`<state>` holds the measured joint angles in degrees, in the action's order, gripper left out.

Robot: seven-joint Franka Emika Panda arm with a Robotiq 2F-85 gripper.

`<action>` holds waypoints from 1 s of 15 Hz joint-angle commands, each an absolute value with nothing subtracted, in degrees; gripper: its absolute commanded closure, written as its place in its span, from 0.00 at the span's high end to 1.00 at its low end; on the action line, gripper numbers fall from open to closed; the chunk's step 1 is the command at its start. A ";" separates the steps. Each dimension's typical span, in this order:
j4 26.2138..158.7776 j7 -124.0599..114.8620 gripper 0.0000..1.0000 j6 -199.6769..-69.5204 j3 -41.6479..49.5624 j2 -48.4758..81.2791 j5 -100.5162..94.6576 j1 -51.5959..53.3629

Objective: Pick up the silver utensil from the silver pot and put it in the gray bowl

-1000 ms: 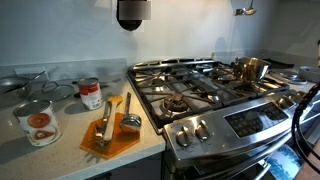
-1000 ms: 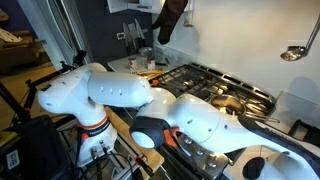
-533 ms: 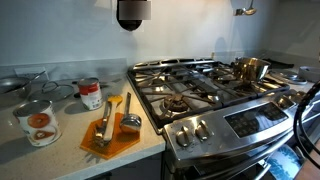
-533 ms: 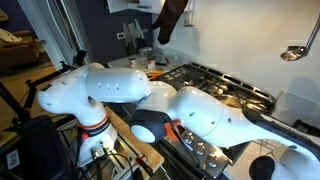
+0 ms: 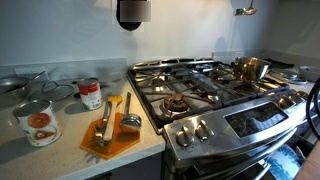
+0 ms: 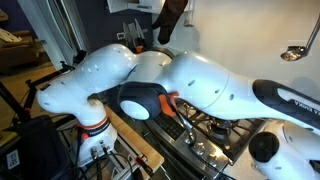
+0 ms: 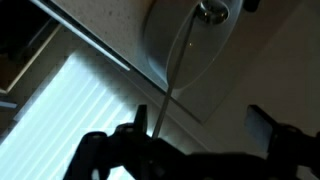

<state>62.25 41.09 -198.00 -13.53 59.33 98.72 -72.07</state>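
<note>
One utensil (image 7: 178, 62): thin silver handle with a rounded end at the top of the wrist view; its lower end reaches the gripper (image 7: 195, 135).
Gripper: open, not pinching the handle.
Pot (image 5: 251, 68): on the stove (image 5: 200, 90), at the back.
Progress: utensil seemingly out of the pot, over the gray bowl (image 7: 215, 60); already released.

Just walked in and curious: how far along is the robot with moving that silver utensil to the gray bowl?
Mostly done, it seems. The silver utensil is out of the silver pot; in the wrist view its head lies in the gray bowl. Released: its handle ends by the gripper, which is open. Left: backing away.
</note>
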 commanded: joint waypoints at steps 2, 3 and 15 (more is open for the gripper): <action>78.70 61.07 1.00 -201.29 -31.57 48.25 107.86 -83.87; 81.32 65.41 1.00 -203.13 -35.95 46.81 109.80 -86.83; 88.07 115.41 1.00 -233.60 -69.21 49.16 132.92 -111.15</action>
